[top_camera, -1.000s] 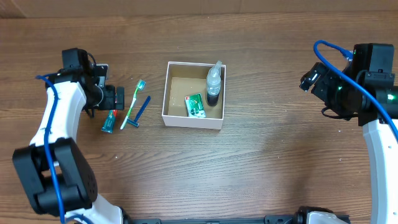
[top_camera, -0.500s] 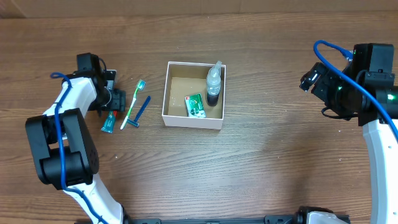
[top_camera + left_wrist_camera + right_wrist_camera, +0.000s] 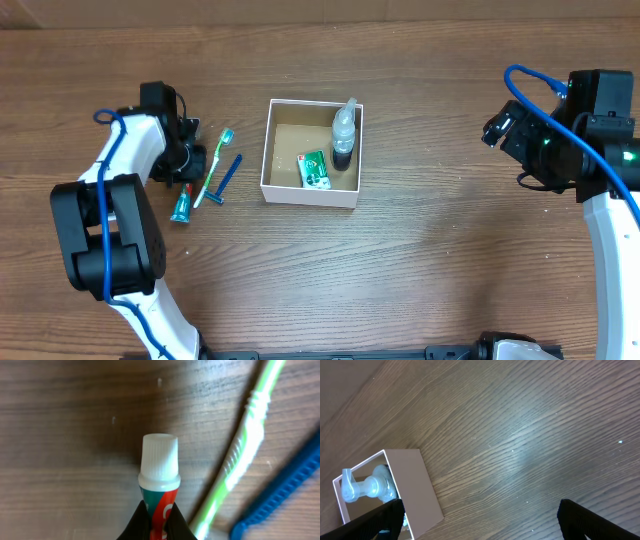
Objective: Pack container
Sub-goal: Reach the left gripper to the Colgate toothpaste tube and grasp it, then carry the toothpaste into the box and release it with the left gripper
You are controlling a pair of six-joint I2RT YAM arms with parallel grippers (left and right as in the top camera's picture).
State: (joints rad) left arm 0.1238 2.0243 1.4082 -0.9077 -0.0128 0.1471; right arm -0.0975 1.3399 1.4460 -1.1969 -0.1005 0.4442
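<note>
The container [image 3: 268,160], a white-walled square box with a brown inside, sits mid-table and also shows in the right wrist view [image 3: 412,482]. It holds a clear bottle [image 3: 343,130] and a green packet [image 3: 315,170]. To its left lie a toothpaste tube [image 3: 181,207], a green toothbrush [image 3: 212,170] and a blue-handled tool [image 3: 229,176]. My left gripper [image 3: 186,176] is shut on the tube's teal and red body [image 3: 161,507], white cap [image 3: 159,460] pointing away. My right gripper [image 3: 482,525] hangs open far right of the container, nothing between its fingers.
In the left wrist view the green toothbrush [image 3: 245,450] and the blue-handled tool [image 3: 287,482] lie just right of the tube. The right arm [image 3: 590,140] stands at the table's right edge. Bare wood lies between it and the container.
My left gripper has swung closer to the toothbrush and closed on the toothpaste tube, which has shifted slightly toward the table's front. The right arm has not moved.
</note>
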